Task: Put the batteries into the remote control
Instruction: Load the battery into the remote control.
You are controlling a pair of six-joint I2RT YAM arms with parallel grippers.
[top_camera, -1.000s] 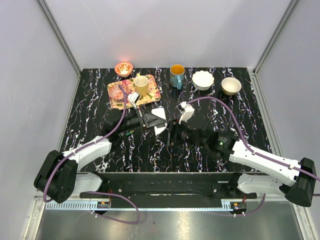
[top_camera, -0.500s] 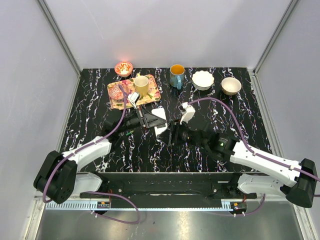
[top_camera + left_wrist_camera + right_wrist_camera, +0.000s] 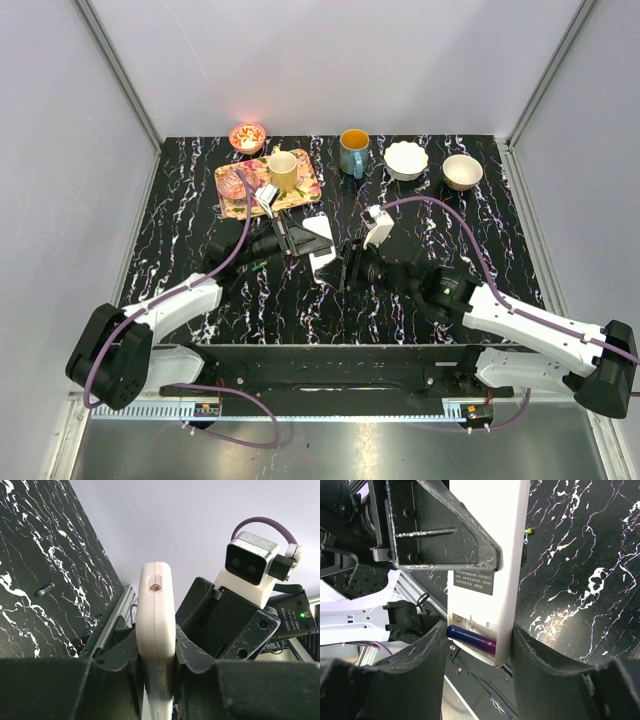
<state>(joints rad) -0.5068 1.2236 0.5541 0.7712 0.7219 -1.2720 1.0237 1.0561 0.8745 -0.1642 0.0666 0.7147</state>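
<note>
My left gripper is shut on the white remote control and holds it above the table; in the left wrist view the remote control stands edge-on between the jaws. The right wrist view shows its back, with an open compartment holding a purple battery that sticks out at one side. My right gripper spans that end: one finger touches the battery's tip, the other the remote's opposite edge. A green battery and another battery lie on the table.
A floral tray with a yellow cup sits at the back left, beside a small red bowl. A blue mug, a white bowl and a beige bowl line the back.
My right gripper has shifted slightly right and its jaws have narrowed. The left arm and the remote have stayed put.
</note>
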